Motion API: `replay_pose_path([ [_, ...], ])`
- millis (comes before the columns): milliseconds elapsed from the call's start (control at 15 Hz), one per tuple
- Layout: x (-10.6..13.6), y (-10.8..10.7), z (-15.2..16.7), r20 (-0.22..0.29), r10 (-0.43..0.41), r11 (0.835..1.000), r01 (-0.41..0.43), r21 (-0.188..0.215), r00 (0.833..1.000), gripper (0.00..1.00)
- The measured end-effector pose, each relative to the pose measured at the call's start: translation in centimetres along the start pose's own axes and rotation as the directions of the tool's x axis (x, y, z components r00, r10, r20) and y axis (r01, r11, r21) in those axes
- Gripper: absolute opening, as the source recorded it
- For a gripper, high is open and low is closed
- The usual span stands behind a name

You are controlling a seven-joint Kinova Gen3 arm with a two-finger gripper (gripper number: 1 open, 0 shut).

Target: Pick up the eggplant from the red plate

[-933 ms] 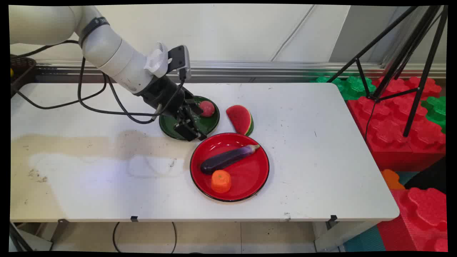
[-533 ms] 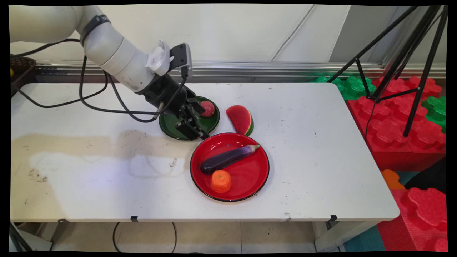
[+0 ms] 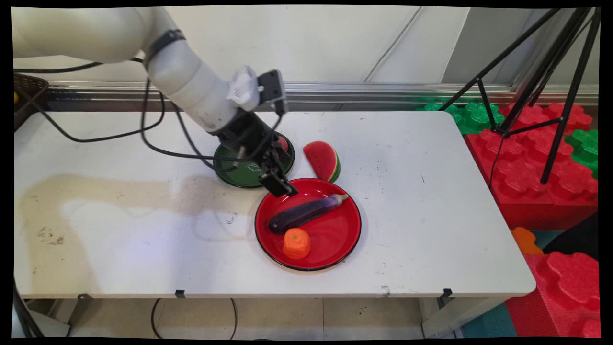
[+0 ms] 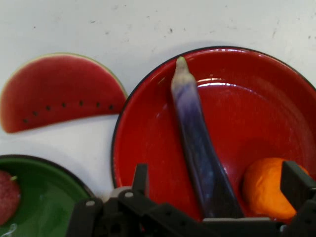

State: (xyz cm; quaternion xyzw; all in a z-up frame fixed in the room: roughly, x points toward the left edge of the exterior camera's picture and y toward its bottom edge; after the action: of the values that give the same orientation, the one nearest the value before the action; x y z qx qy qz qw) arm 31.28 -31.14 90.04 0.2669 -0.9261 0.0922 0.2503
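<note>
Eggplant (image 3: 306,212) (image 4: 200,153) lying aslant in red plate (image 3: 335,239) (image 4: 256,98), stem end toward the far right rim, dark blunt end nearer the gripper (image 3: 277,184) (image 4: 217,190). Seen from the hand: running up between the fingers (image 4: 141,178), which stand spread apart and hold nothing. Poised over the plate's far left rim, just short of the blunt end. Orange fruit (image 3: 296,243) (image 4: 264,190) beside the eggplant on the same plate, close to the right finger in the hand view. Watermelon slice (image 3: 322,160) (image 4: 59,91) on the bench (image 3: 431,191), just beyond the red plate. Green plate (image 3: 230,170) (image 4: 44,197) left of the slice, partly hidden by the arm, with a red fruit (image 4: 7,195) on it.
</note>
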Motion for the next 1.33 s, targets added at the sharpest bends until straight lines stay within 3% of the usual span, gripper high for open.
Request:
replay_pose_path([
  [533,1.4,0.5,7.3,0.081,-0.058,0.998,0.056,0.018,0.995,1.00],
  [1333,1.4,0.8,14.0,0.118,-0.118,0.992,0.113,0.052,0.986,1.00],
])
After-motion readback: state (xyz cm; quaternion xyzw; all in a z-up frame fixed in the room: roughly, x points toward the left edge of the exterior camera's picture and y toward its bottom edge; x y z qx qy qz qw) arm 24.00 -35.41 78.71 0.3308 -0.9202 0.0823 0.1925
